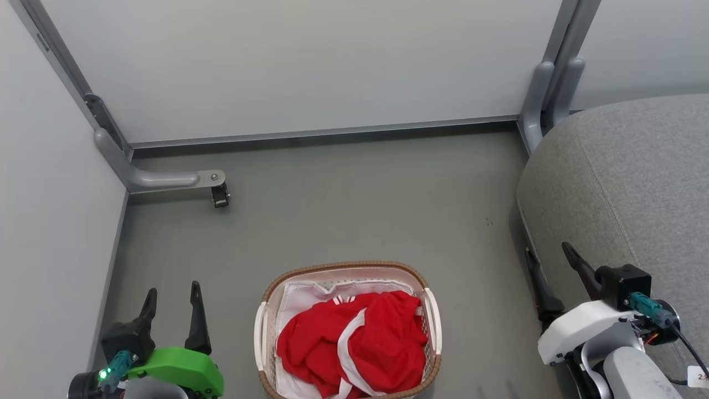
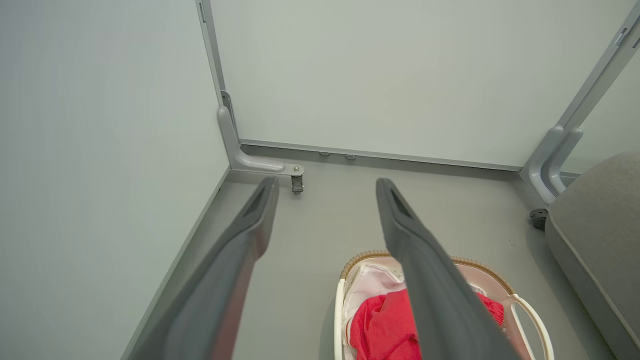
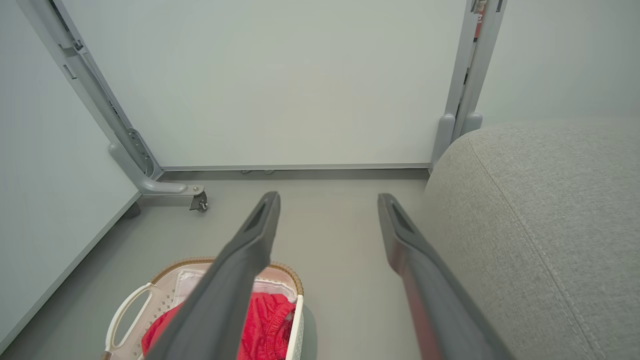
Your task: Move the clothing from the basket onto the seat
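Your basket stands on the grey floor at the near middle of the scene, between your two claws. The clothing lies inside it as a red heap with white stripes, covering most of the middle and near part. At the far left end of the basket, the white lining cloth shows from under the red.

Your left claw is at the near left, beside the basket but clear of it. Its two dark fingers are spread wide and hold nothing, and they point toward the far wall. In its wrist view the right finger crosses in front of the basket and the red heap.

Your right claw is at the near right, also spread wide and empty. It sits at the near left edge of the seat, one finger over the floor beside the cushion and the other in front of the cushion's side. You cannot tell from these views whether either finger touches the fabric.

The seat is the big grey cushion with a stitched seam on the right. It stands apart from the basket, with a strip of bare floor between them. At the far left, a metal frame foot with a small caster rests on the floor below the pale wall panels.
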`<state>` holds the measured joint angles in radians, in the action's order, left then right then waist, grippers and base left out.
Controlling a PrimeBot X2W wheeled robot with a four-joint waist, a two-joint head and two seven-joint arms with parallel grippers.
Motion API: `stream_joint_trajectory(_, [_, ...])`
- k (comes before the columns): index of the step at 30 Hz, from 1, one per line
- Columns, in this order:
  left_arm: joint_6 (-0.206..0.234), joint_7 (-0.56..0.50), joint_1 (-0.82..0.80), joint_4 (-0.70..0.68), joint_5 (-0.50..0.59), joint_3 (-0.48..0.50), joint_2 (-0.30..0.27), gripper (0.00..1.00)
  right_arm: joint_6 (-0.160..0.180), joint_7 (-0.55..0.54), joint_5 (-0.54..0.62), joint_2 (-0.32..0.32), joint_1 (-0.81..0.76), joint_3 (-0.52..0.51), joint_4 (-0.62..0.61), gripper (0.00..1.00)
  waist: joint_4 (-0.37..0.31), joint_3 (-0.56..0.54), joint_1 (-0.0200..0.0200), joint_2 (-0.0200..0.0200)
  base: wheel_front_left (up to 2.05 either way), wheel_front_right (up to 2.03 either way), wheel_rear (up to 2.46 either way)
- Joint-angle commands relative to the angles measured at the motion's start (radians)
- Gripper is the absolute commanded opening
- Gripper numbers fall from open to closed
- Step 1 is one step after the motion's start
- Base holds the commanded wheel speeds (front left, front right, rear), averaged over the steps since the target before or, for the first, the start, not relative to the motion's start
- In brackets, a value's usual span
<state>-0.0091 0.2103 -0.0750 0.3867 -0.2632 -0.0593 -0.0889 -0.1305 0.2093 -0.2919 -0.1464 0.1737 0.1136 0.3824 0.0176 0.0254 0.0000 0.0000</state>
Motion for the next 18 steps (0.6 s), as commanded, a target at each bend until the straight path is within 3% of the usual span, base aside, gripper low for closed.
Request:
stream_joint_trajectory(1, [0.004, 0.009, 0.013, -0.01, 0.023, 0.01, -0.001, 1.0, 0.0, 0.01, 0.028, -0.002, -0.006, -0.011, -0.003, 1.0, 0.0, -0.001, 0.0, 0.0, 0.0, 0.0, 0.0])
stream_joint_trajectory(11, [0.0, 0.029, 0.034, -0.016, 0.101, 0.035, 0.02, 1.0, 0.0, 0.03, 0.115, 0.021, -0.021, -0.056, -0.007, 1.0, 0.0, -0.002, 0.0, 0.0, 0.0, 0.0, 0.0])
stream_joint_trajectory(18, [-0.029, 0.041, 0.023, 0.014, 0.148, 0.024, 0.027, 1.0, 0.0, 0.042, 0.162, 0.016, 0.0, -0.045, -0.008, 1.0, -0.007, 0.021, 0.0, 0.0, 0.0, 0.0, 0.0])
